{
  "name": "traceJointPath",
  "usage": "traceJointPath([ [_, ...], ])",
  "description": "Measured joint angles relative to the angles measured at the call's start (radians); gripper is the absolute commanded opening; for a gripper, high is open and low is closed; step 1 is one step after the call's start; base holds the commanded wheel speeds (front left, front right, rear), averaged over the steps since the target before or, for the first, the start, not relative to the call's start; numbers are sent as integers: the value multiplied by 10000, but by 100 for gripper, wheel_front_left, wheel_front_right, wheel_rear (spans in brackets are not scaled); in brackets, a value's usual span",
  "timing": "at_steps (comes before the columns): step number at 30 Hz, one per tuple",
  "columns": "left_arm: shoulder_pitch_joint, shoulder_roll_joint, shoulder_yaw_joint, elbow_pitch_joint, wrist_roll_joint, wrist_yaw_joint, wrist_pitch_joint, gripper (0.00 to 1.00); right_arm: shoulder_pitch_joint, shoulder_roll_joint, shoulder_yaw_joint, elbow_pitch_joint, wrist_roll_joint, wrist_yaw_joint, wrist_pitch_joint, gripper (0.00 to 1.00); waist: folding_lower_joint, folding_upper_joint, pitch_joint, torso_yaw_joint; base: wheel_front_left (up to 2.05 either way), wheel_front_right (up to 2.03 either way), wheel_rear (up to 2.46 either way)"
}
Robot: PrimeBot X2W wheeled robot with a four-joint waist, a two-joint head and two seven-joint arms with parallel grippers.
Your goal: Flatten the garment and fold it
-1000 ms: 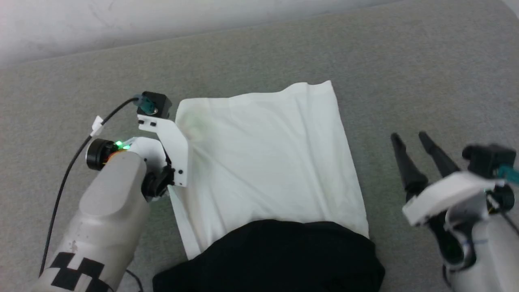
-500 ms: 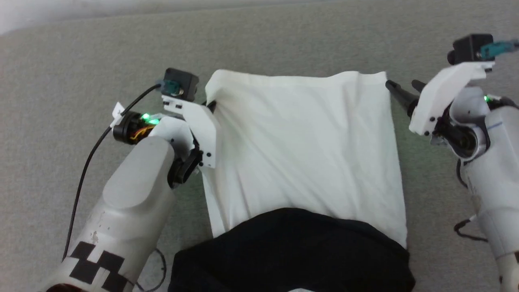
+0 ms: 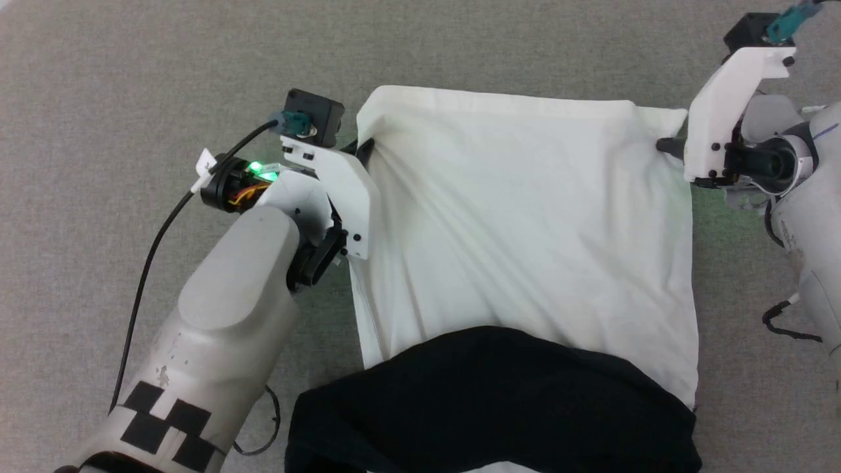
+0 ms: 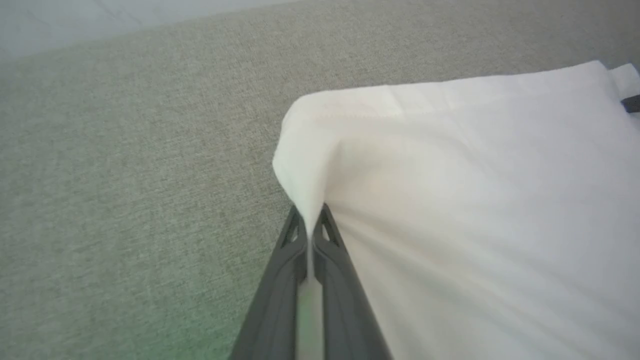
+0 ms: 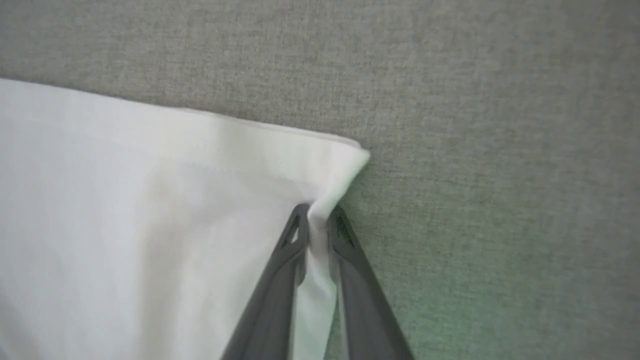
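The garment (image 3: 525, 217) lies on grey cloth, its white body spread toward the far side and its black shoulder part (image 3: 486, 401) bunched at the near edge. My left gripper (image 3: 365, 146) is shut on the far-left hem corner; the left wrist view has white cloth (image 4: 450, 200) pinched between the dark fingers (image 4: 287, 280). My right gripper (image 3: 665, 146) is closing on the far-right hem corner, and the right wrist view shows the corner (image 5: 345, 165) between its fingers (image 5: 360, 280). The hem runs fairly straight between both grippers. Sleeves and collar are hidden in the black bunch.
A grey fabric surface (image 3: 131, 79) extends all around the shirt. A black cable (image 3: 148, 256) loops from my left wrist down beside the forearm. A pale strip of a different surface (image 4: 100, 20) lies beyond the fabric's far edge in the left wrist view.
The right gripper swung from the lower right up to the far-right hem corner and is closing on it. The camera tilted down. The hem is now stretched wider between both grippers.
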Motion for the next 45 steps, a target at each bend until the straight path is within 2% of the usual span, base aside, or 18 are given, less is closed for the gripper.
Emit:
traceJointPath([
  [3,0,2,-10,6,-10,0,4,0,-48,19,184,31,117,0,104,0,2,0,-40,-13,0,0,0],
  [6,-3,4,-6,36,-21,-2,-46,0,12,-44,483,-90,171,0,-428,0,3,0,-159,-21,0,0,0],
  [10,-186,48,59,240,-21,-2,-407,0,114,-238,865,-380,19,2,-2123,0,3,0,-425,-30,0,0,0],
  [16,-1058,153,332,777,15,35,-1429,0,-425,-470,842,-556,-357,15,-4823,0,3,0,-1022,-89,0,0,0],
  [20,-1425,207,487,984,82,42,-2127,0,-593,-420,924,-690,-345,15,-5891,0,3,-1,-1459,-168,0,0,0],
  [24,-1108,263,667,798,-33,127,-2773,0,-251,-493,1361,-1287,-318,15,-6698,0,2,0,-1928,-238,0,0,0],
  [27,-22,422,817,282,-247,265,-3104,0,737,-617,1881,-2061,-159,13,-7001,0,1,0,-2303,-280,0,0,0],
  [31,2244,840,984,-828,-560,725,-3325,0,2811,-809,2663,-3283,174,13,-7058,0,0,0,-2808,-359,0,0,0],
  [34,3865,1101,974,-1971,-698,1114,-3252,0,4341,-1039,2853,-4165,510,13,-6957,0,-1,0,-3151,-422,0,0,0],
  [38,5722,1503,884,-3578,-825,1547,-2865,0,6126,-1344,2615,-5172,750,13,-6786,0,-1,0,-3537,-483,0,0,0],
  [43,7604,2121,880,-5388,-936,2203,-2309,0,8101,-1354,1764,-6452,738,13,-6420,0,-2,0,-3889,-537,0,0,0],
  [45,8224,2251,796,-5871,-1047,2334,-2080,0,8853,-1321,1402,-6857,587,13,-6109,0,-1,0,-3955,-558,0,0,0],
])
